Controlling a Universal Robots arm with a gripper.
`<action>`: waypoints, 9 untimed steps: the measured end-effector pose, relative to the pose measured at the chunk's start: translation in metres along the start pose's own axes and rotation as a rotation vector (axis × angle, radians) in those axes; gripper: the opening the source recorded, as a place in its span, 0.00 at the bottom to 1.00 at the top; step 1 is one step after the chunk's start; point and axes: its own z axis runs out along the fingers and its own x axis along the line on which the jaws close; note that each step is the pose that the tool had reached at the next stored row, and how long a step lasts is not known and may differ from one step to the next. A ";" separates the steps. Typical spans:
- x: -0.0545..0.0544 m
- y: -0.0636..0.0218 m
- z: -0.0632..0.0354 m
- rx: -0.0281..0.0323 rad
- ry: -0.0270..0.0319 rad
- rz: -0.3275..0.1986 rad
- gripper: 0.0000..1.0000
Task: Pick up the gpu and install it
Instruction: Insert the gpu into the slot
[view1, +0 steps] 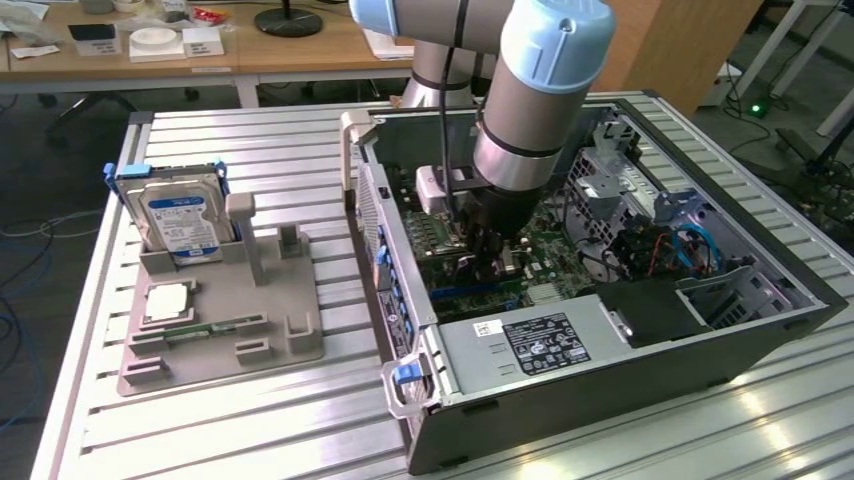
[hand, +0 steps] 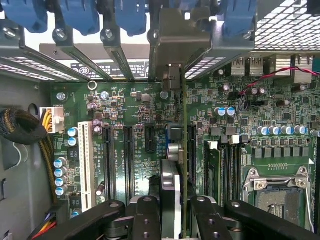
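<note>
Ribbed metal bench (view1: 240, 140), a wooden desk beyond, and the open computer case (view1: 747, 330) on the exterior view's right. The gripper (hand: 175, 210) is down inside the case, jaws pinching the gpu (hand: 176, 150) edge-on, its silver bracket (hand: 172, 45) up at the rear slot openings. This looks like the installing step: the card hangs over the motherboard (hand: 140, 115), seemingly in line with a slot; seating calls for a straight, square push.

The arm (view1: 534, 110) has silver tube sections with pale blue joint caps and a black cable alongside. The gripper (hand: 176, 210) has black linkage fingers (hand: 145, 220) studded with round pivot pins.
</note>
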 end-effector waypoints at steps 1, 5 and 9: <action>0.000 0.0000 0.0001 0.0002 -0.0002 0.003 0.28; 0.000 -0.0001 0.0005 0.0004 -0.0002 0.004 0.28; 0.000 -0.0001 0.0011 0.0005 -0.0002 0.004 0.28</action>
